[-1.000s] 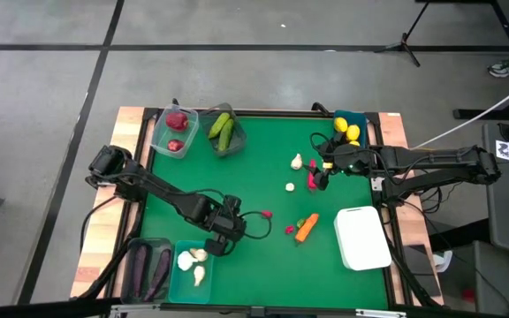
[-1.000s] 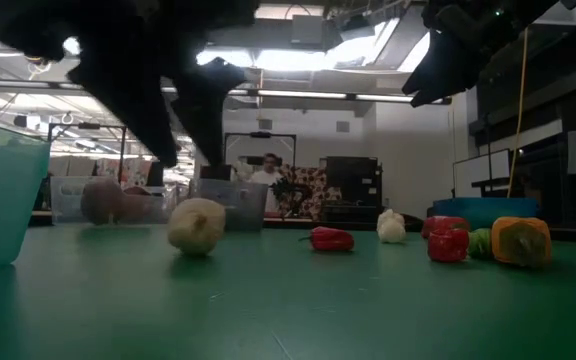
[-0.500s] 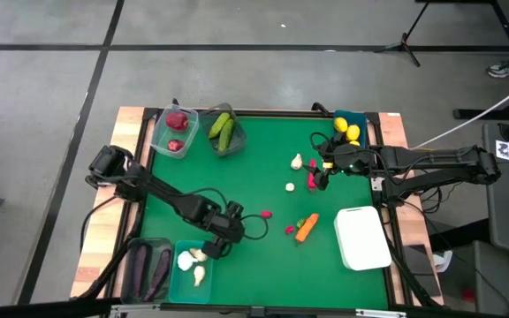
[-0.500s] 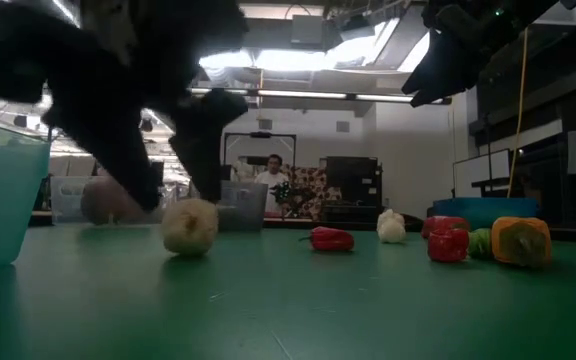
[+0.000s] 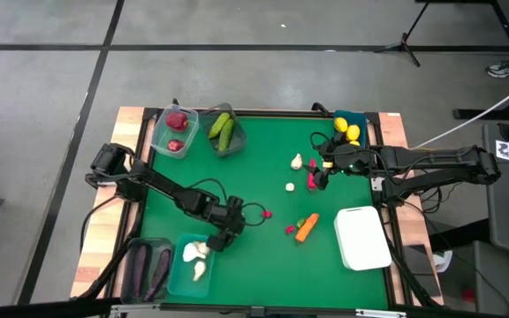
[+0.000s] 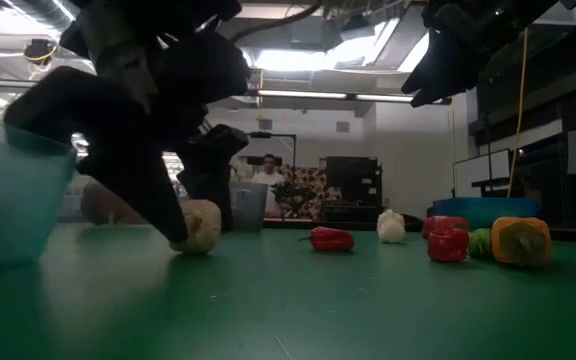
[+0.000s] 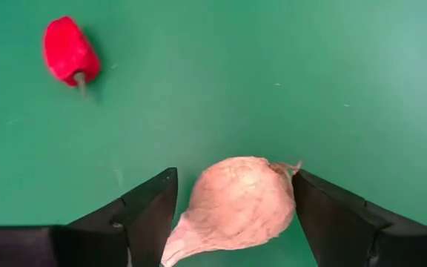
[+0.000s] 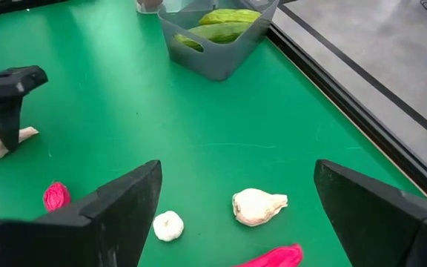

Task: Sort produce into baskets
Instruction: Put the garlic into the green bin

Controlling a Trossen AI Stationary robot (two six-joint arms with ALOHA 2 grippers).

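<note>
- The garlic bulb (image 7: 234, 208) lies on the green mat (image 5: 263, 168), just beside the teal tub (image 5: 177, 276), between the spread fingers of the left gripper (image 7: 232, 215), not yet pinched.
- It looks light, stiff and smooth-skinned; I'd squeeze the fat middle, not the tapering tail.
- The mat seems flat and felt-like, so little rolling.
- Well away from the tub, the right gripper (image 8: 232, 222) hangs wide open, holding nothing.
- Beyond the table: a dim workshop under ceiling lights.
</note>
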